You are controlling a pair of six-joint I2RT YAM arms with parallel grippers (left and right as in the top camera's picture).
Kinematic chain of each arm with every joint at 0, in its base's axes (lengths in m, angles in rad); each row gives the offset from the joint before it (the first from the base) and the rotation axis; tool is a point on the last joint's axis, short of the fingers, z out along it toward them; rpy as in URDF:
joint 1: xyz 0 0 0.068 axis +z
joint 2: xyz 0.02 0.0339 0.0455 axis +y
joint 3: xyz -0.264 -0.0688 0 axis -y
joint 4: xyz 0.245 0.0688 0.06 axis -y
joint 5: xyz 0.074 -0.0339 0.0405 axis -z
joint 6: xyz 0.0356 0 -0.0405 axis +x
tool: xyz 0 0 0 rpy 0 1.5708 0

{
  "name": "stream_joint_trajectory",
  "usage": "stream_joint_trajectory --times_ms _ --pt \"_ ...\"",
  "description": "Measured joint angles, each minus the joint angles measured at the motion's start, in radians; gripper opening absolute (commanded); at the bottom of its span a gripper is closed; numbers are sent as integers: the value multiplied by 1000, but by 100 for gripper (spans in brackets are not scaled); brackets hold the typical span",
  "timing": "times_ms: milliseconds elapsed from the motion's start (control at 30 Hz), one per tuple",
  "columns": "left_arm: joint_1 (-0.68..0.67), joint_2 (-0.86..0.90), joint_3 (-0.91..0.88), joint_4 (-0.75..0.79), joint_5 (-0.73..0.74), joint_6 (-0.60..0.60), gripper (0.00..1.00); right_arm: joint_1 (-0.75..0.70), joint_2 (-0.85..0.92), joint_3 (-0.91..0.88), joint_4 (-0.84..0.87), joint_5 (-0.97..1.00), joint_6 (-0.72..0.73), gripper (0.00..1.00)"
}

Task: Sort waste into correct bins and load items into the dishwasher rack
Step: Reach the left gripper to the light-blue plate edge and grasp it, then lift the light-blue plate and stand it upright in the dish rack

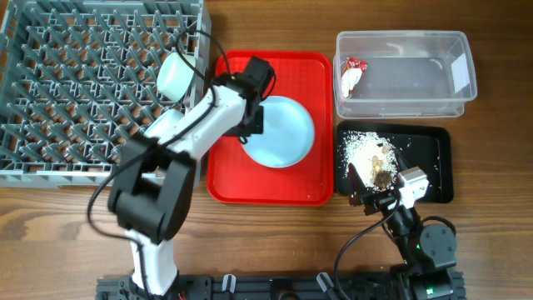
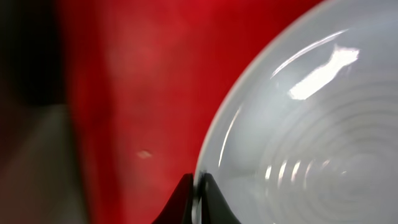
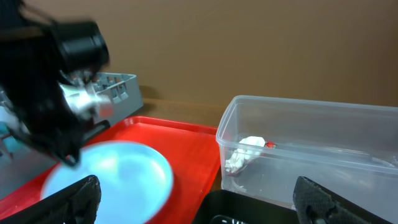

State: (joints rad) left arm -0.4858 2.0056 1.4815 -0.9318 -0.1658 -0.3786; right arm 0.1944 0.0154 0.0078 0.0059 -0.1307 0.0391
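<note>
The pale blue-green plate (image 1: 287,133) is being lifted off the red serving tray (image 1: 229,179). My left gripper (image 1: 252,125) is shut on the plate's left rim; in the left wrist view its fingertips (image 2: 196,194) pinch the edge of the plate (image 2: 305,124). The red-and-white wrapper (image 1: 352,75) lies in the clear tub (image 1: 462,92). White crumbs (image 1: 361,142) and brown bits (image 1: 383,173) lie in the black tray (image 1: 437,171). My right gripper (image 1: 375,190) is open and empty over the black tray's front left corner. The grey rack (image 1: 75,92) is at the back left.
A pale round thing (image 1: 176,75), perhaps a bowl, sits by the rack's right edge next to my left arm. The right wrist view shows the plate (image 3: 115,174), the red tray (image 3: 186,143), the tub (image 3: 323,137) with the wrapper (image 3: 245,152), and the black tray (image 3: 249,208).
</note>
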Motion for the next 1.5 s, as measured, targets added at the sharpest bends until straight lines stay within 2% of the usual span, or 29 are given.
stream_joint_trajectory --times_ms 33,133,300,500,667,900,1067,1167,1300,1400,1500 --pt "0 -12 18 -31 -27 0 4 0 0 0 0 0 0 100" --pt "0 -157 126 -167 -239 20 4 0 0 0 0 0 0 100" --pt "0 -418 171 -234 -600 29 4 0 0 0 0 0 0 100" --pt "17 -444 170 -315 -998 30 4 0 0 0 0 0 0 100" --pt "131 -439 169 -309 -1154 -22 4 0 0 0 0 0 0 100" --pt "306 -357 169 -282 -1138 -48 4 0 0 0 0 0 0 100" --pt "334 -311 167 -224 -1115 -24 4 0 0 0 0 0 0 100" --pt "334 -307 164 -124 -1066 75 4 0 0 0 0 0 0 100" --pt "345 -304 163 23 -973 291 4 0 0 0 0 0 0 100" --pt "374 -302 163 45 -899 401 4 0 0 0 0 0 0 100" --pt "412 -302 163 55 -851 462 4 0 0 0 0 0 0 100"
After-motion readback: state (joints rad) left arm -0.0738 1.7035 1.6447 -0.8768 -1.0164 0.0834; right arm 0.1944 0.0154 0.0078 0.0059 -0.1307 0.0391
